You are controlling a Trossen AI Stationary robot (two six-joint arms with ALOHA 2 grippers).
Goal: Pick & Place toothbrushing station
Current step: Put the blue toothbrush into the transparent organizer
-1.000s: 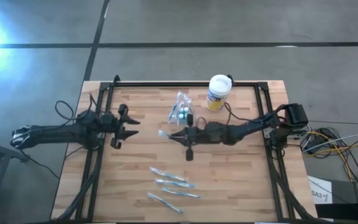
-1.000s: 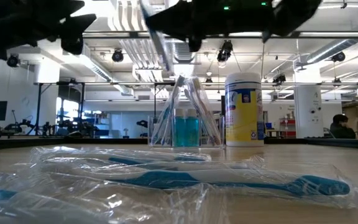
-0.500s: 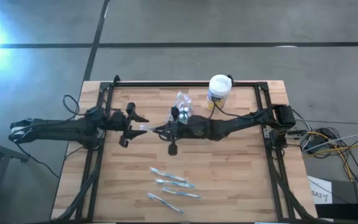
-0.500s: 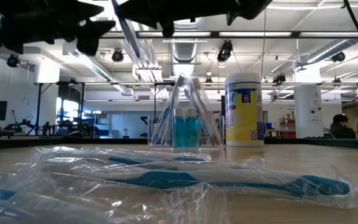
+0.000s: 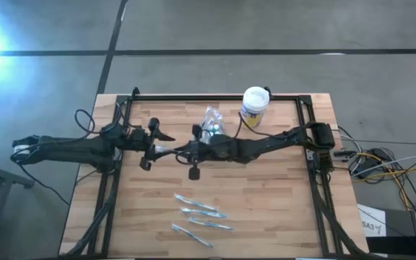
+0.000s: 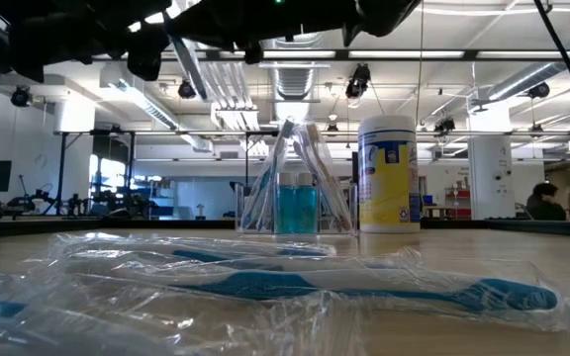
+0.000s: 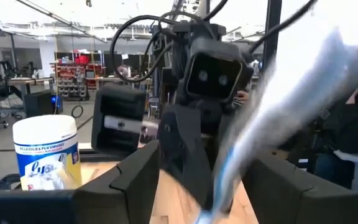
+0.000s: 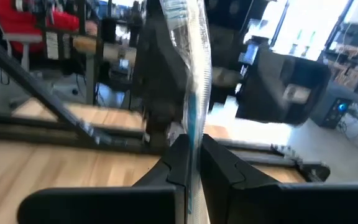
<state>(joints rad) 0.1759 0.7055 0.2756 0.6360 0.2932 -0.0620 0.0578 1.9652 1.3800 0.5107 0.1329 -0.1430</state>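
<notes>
Since a second ago we see the right gripper (image 5: 170, 151) carried leftward with a wrapped toothbrush (image 8: 190, 87) pinched between its fingers, its tip now between the spread jaws of the left gripper (image 5: 157, 142). Behind them, near the table's (image 5: 280, 209) far edge, stands the toothbrushing station (image 5: 211, 124).

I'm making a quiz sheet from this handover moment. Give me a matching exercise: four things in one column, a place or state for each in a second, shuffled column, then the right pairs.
Things:
1. right gripper
2. left gripper
3. round canister
4. four wrapped toothbrushes

Places or states:
A. lying on the table's near side
B. shut on a wrapped toothbrush, held above the table
C. standing at the far edge, white lid on
D. open, its fingers either side of the held brush's free end

Pairs: 1-B, 2-D, 3-C, 4-A
</notes>
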